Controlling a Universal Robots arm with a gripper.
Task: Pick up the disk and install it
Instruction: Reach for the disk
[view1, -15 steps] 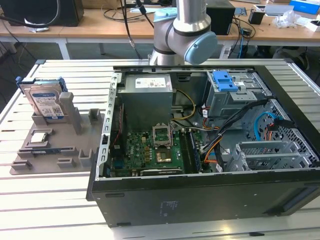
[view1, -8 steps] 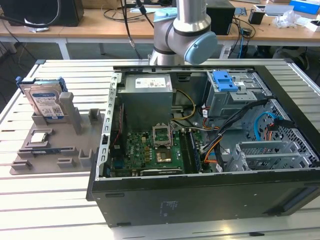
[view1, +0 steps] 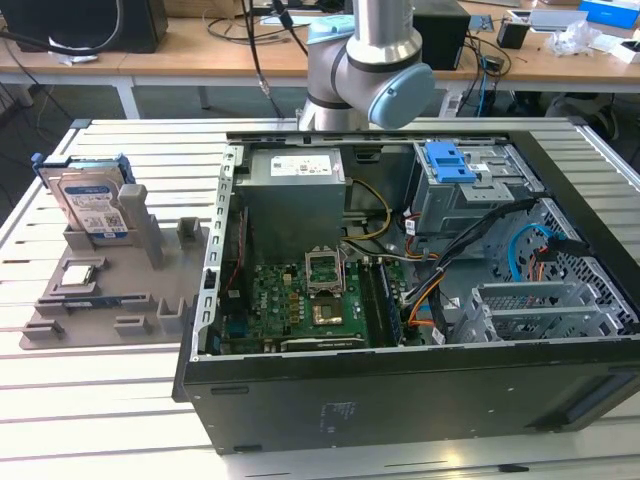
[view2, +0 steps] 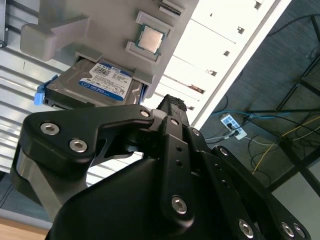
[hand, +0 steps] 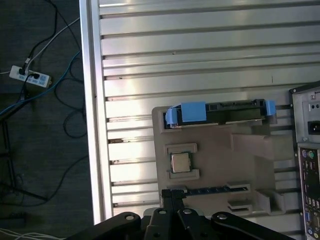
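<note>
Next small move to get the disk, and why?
Probably slide the gripper across the grey holder until it is centred over the disk. The disk stands on edge in the holder's slot, ungripped, and in the first wrist view the gripper sits apart from it, with the processor chip between them.

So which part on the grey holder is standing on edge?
The disk, in its blue frame, stands upright on its edge; the square processor chip lies flat.
</note>
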